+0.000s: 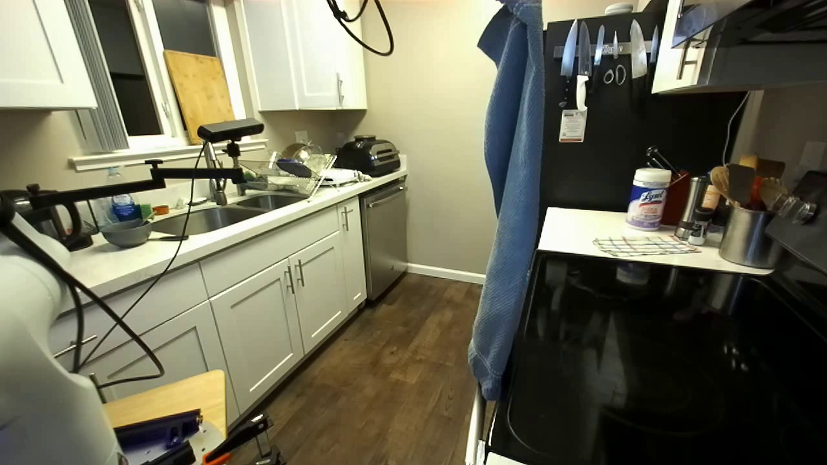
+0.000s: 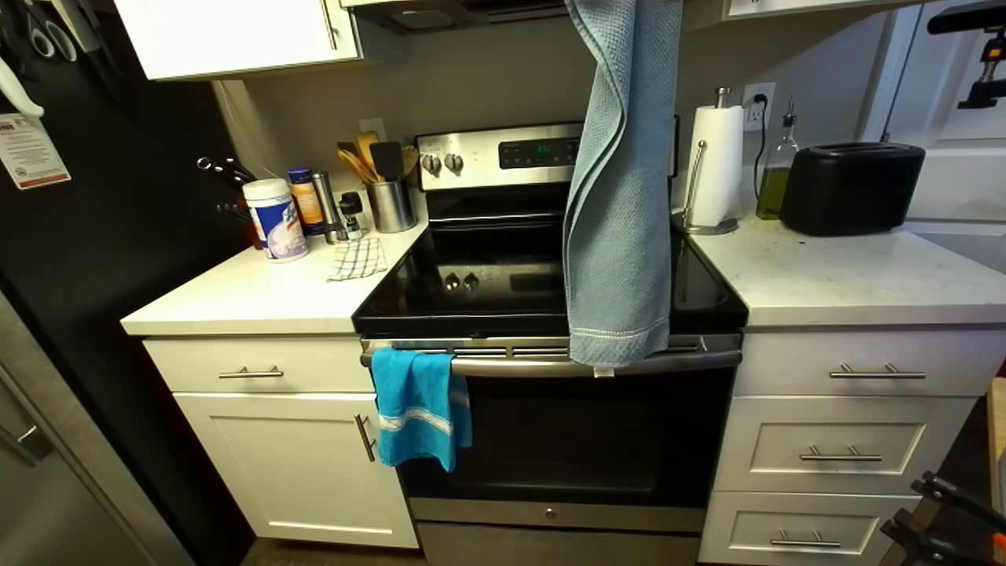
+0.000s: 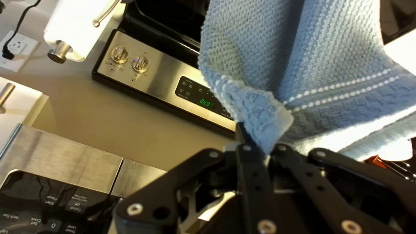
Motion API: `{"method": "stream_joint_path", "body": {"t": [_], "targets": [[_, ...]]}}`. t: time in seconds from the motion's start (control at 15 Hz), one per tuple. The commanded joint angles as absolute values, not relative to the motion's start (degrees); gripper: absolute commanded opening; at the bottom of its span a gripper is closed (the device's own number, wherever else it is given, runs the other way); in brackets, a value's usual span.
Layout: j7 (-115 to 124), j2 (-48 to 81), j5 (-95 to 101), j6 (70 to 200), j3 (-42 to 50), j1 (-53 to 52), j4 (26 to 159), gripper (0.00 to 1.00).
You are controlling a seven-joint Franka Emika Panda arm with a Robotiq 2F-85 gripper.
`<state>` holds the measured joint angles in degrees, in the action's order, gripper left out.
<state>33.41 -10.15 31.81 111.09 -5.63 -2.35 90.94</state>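
My gripper is shut on a corner of a blue woven towel in the wrist view. The pinched cloth covers most of the fingertips; one dark finger shows at its left. In both exterior views the towel hangs long and folded from above the picture, so the gripper is out of sight there. Its lower hem, with a white stitched line, hangs by the oven handle at the front of the black stove. A turquoise towel is draped over the handle's left part.
Left of the stove stand a wipes tub, a utensil pot and a checked cloth. A paper towel roll, oil bottle and toaster stand right. Knives hang on the fridge's side. A range hood is close by.
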Motion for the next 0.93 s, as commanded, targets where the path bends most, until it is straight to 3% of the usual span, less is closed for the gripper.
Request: {"method": "stream_joint_path", "body": {"t": [0.0, 0.87], "targets": [[34.2, -9.9, 28.9, 110.6, -5.9, -1.2, 88.2, 0.02], [34.8, -8.9, 28.3, 109.6, -6.3, -0.8, 83.5, 0.02]]}}
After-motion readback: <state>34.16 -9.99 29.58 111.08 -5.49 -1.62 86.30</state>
